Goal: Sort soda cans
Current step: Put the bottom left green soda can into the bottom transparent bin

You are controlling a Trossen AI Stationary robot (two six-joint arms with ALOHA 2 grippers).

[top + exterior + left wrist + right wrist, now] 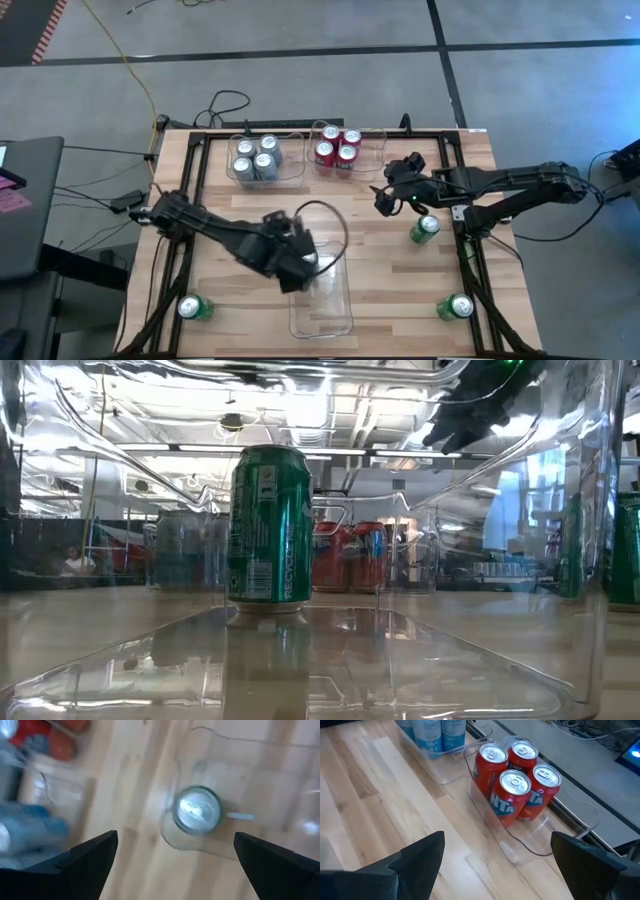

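A: Step? Left gripper (175, 852) fingers spread wide above the near clear bin (335, 315); one green can (196, 810) stands upright inside, released.

B: Right gripper (392, 196) open, empty, near the red cans (516, 785). Next, I judge: grasp green can (424, 229) just beside it

centre bare (380, 250) | red cans (337, 150) packed, likely gapless

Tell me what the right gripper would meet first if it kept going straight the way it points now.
Probably the four red soda cans standing in their clear plastic bin. The right gripper, fingers open, aims across bare wooden table at them; the bin's near wall would likely come first, though depth is hard to judge.
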